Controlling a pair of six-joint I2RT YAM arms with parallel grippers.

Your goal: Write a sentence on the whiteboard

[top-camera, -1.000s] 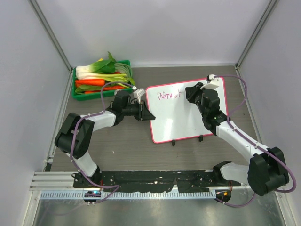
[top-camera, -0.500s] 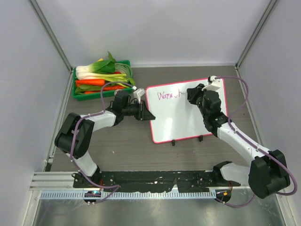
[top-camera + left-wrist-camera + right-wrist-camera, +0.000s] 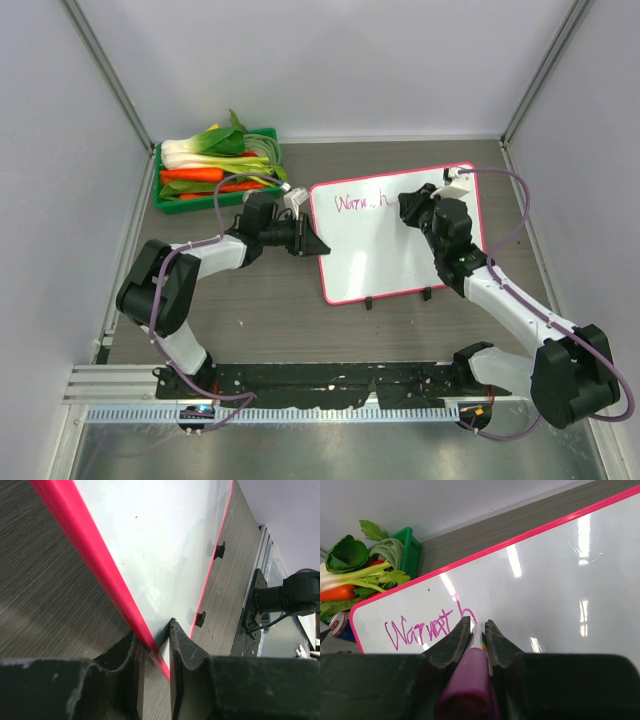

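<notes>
Grey tabletop (image 3: 260,310), whiteboard (image 3: 560,580) propped at a slant in front of right pincer (image 3: 478,627), clenched on marker (image 3: 467,680). Tip at end of sentence (image 3: 415,632); blank board to pincer's right, along the writing line. Left pincer (image 3: 157,642) clenched on whiteboard edge.

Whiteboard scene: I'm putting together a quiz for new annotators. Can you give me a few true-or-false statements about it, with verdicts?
1. The left pincer is clamped on the pink frame of the whiteboard. True.
2. The right pincer holds a green pen. False: it grips a pink-magenta marker, tip at the board.
3. The writing is in blue ink. False: it is pink-magenta and sits near the board's corner closest to the crate.
4. The green crate holds vegetables. True.
</notes>
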